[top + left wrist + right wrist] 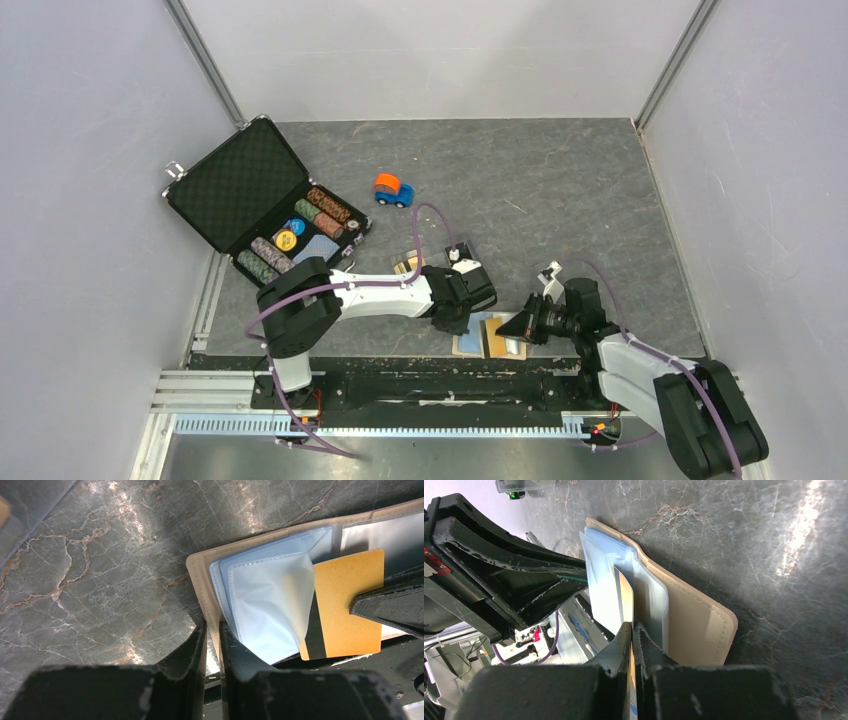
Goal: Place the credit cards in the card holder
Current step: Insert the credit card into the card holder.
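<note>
The beige card holder point(487, 336) lies open at the table's near edge, its clear sleeves point(265, 605) fanned up. My left gripper point(212, 627) is shut on the left edge of its beige cover point(200, 575). A gold credit card point(350, 605) with a black stripe is pinched in my right gripper point(631, 626). The card lies face up point(626, 590) against the sleeves, partly under a lifted one. The cover's outer flap point(694, 620) lies flat to the right. A tan card-like piece point(407, 265) shows just beyond the left arm.
An open black chip briefcase point(260, 200) with rows of poker chips stands at the back left. A small orange and blue toy car point(393, 189) sits mid-table. A clear box point(462, 252) is just behind the left gripper. The metal rail point(400, 375) runs along the near edge.
</note>
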`<state>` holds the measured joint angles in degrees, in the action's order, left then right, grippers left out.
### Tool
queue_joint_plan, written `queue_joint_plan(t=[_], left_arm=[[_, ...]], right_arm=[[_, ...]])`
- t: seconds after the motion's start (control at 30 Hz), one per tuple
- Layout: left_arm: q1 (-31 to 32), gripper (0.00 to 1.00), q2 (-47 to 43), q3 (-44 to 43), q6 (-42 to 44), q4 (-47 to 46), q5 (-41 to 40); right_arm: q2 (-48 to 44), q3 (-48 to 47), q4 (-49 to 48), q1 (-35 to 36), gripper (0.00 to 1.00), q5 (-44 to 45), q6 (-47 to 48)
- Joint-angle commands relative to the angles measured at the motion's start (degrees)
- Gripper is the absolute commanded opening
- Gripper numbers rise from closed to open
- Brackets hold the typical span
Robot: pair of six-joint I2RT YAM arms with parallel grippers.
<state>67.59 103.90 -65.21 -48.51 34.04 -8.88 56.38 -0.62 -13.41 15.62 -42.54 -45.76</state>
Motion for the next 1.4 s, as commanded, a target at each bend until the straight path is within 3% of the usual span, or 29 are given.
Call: queue_joint_plan(t=[0.0, 0.4, 0.8, 1.37], left_arm=[[0.74, 0.2, 3.12, 1.64, 0.18, 3.63, -0.34], [0.72, 0.2, 3.16, 1.93, 0.04, 3.66, -0.21], [0.7, 0.19, 3.33, 1.84, -0.4, 3.64, 0.6], [0.85, 0.15, 3.68, 1.8, -0.71, 2.96, 1.59]], right_arm=[[0.8, -1.12, -1.33, 0.56, 0.0, 4.02, -0.26], [-0.54, -8.11, 12.64, 0.56, 0.0, 10.64, 10.51], [-1.13, 2.6, -3.26, 1.74, 0.0, 7.24, -1.18], [1.18, 3.17, -8.98, 9.61, 0.0, 13.46, -5.63]])
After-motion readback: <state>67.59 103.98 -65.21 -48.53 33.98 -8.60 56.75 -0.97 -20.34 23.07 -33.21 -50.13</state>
